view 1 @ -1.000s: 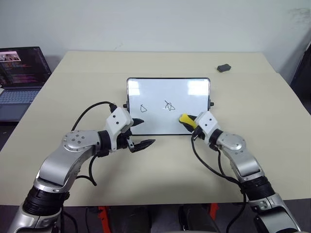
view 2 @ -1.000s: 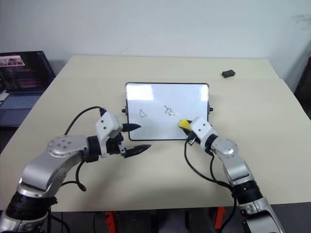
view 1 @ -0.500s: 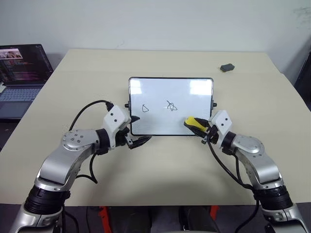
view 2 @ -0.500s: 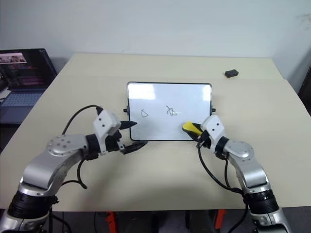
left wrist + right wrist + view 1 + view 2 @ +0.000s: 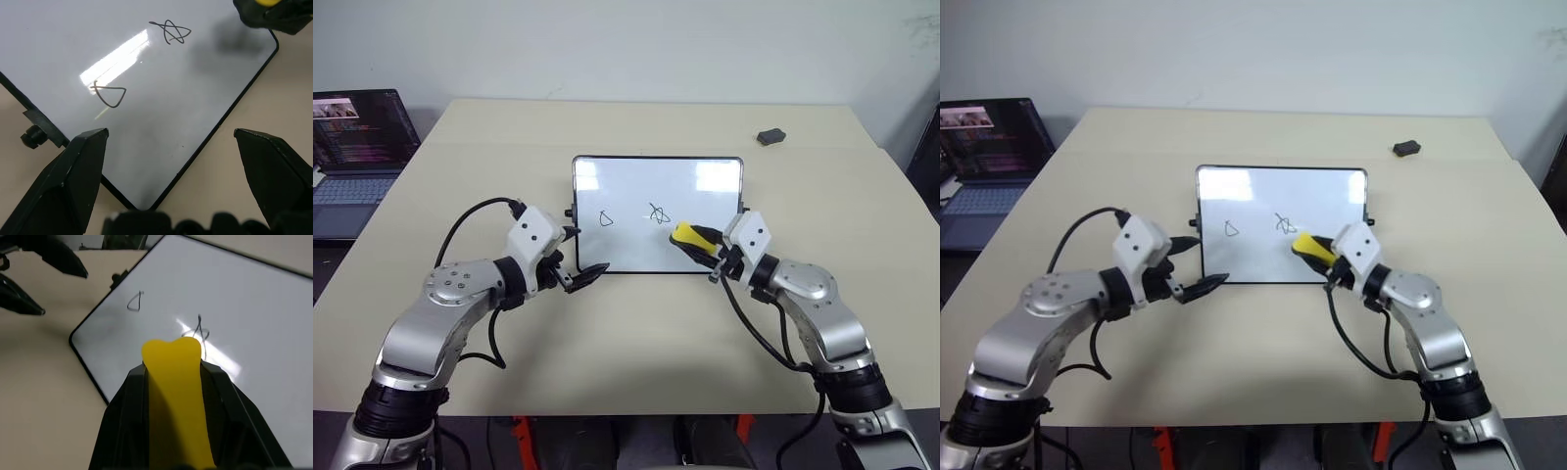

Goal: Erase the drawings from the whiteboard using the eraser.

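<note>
Presently the counter (image 5: 636, 343) carries the whiteboard (image 5: 705, 257) at its middle, lying flat, with bare surface open on every side. My left arm reaches in from the left, its jaws (image 5: 579, 257) spread wide and straddling the board's near left corner, one finger over the left frame edge, the other just off the near edge. My right arm comes in from the right with its jaws (image 5: 703, 245) pinching the eraser (image 5: 686, 234), yellow top showing, the block held over the board's near right part, just beside the star scribble. Whether the eraser touches the surface I cannot tell. Two drawings (image 5: 630, 215) are visible: a triangle-like loop left of centre and the star nearer the middle. A laptop (image 5: 352, 147) stands off the counter's far left; a dark grey lump (image 5: 769, 136) lies far right, well apart from the board.
</note>
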